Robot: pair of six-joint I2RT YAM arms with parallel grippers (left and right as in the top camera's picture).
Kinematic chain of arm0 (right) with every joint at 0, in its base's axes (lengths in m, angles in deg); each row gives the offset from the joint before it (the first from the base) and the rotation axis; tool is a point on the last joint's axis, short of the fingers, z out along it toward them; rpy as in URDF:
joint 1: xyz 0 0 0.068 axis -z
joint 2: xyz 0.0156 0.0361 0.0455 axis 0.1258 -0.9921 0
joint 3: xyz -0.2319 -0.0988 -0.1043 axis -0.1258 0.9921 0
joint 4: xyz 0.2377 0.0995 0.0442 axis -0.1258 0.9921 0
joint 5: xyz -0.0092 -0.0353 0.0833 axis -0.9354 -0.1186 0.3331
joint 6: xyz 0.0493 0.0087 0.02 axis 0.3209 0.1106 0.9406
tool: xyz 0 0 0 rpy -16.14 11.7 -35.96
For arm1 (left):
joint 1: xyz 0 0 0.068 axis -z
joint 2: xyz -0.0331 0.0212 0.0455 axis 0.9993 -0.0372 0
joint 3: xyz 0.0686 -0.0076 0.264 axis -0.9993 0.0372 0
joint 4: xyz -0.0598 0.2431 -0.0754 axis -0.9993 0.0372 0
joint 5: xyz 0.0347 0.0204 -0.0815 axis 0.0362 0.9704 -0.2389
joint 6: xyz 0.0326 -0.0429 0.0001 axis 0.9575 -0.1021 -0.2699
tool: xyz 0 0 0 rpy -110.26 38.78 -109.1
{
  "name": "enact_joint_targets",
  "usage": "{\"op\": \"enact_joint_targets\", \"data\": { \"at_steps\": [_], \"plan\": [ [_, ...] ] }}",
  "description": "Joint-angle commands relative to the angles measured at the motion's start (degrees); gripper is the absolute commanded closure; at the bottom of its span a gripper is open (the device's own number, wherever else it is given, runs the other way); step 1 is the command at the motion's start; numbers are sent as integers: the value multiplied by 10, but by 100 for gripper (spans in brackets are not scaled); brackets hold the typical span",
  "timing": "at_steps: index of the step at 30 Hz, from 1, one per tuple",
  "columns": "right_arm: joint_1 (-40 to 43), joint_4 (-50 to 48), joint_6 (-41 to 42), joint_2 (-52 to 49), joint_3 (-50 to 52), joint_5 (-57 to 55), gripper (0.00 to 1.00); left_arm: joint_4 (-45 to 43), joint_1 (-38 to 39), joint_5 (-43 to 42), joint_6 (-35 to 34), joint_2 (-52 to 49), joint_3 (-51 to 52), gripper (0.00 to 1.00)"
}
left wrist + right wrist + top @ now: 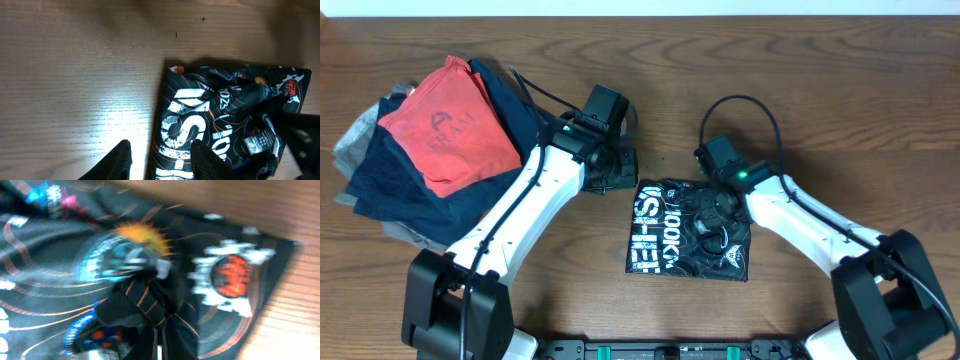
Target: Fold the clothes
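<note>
Right gripper [713, 218]: it is pressing down on the jersey [665, 240], its jaws clamped together on a raised pleat of the thin black cloth directly beneath it.
Left gripper [162, 150]: it is hovering with its fingers [122, 161] parted and nothing between them. One finger is hanging over bare wood and the other over the jersey's near edge.
Jersey's place: it is lying flat under the right gripper and reaching to just beneath the left one, which is sitting at its upper corner.
Work done: the jersey is already lying as a compact, roughly square packet with the white lettering facing up, so most of the folding appears finished.
Work left: the pinched pleat is puckering the top layer. Judging by that, one more fold or a smoothing pass is probably being set up.
Right wrist view alone: it is showing the pleat rising towards the jaws and the coloured logos around it, though it is blurring.
Left wrist view alone: it is showing the gap between the open fingers and the jersey's straight edge against the table [820, 100].
Overhead view alone: it is showing both arms at once and, well beyond the left gripper, a heap with a red-orange shirt [450, 125] lying on navy garments [390, 190].
</note>
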Motion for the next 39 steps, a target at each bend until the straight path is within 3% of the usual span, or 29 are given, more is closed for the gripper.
{"op": "enact_joint_targets", "data": {
  "at_steps": [1, 4, 5, 8, 11, 18, 23, 29, 32, 36, 39],
  "plan": [
    [49, 3, 34, 45, -8, -38, 96, 2, -2, 7, -1, -6, 5, 60],
    [97, 22, 33, 56, -8, -55, 95, 2, -2, 7, -1, -6, 5, 60],
    [108, 29, 33, 56, -7, -57, 90, 2, -2, 7, -1, -6, 5, 60],
    [140, 52, 32, 52, -7, -46, 57, 2, -2, 7, -1, -6, 5, 60],
    [149, 71, -25, 52, -7, 32, 51, 2, -2, 7, -1, -6, 5, 60],
    [134, 110, -133, 64, -7, 252, 54, 2, -2, 7, -1, -6, 5, 60],
    [103, 146, -116, 63, 12, 203, 55, 2, -2, 7, -1, -6, 5, 59],
    [95, 124, -69, 63, 83, 168, 61, 0, -2, 7, -1, -6, 5, 59],
    [95, 94, -46, 63, 122, 173, 71, -7, -2, 7, 0, -7, 5, 59],
    [99, 78, -17, 63, 132, 170, 98, -35, 0, -9, 17, -7, 5, 54],
    [114, 92, 72, 66, 127, 96, 99, -61, 5, -20, 40, -8, 5, 53]
  ]
}}
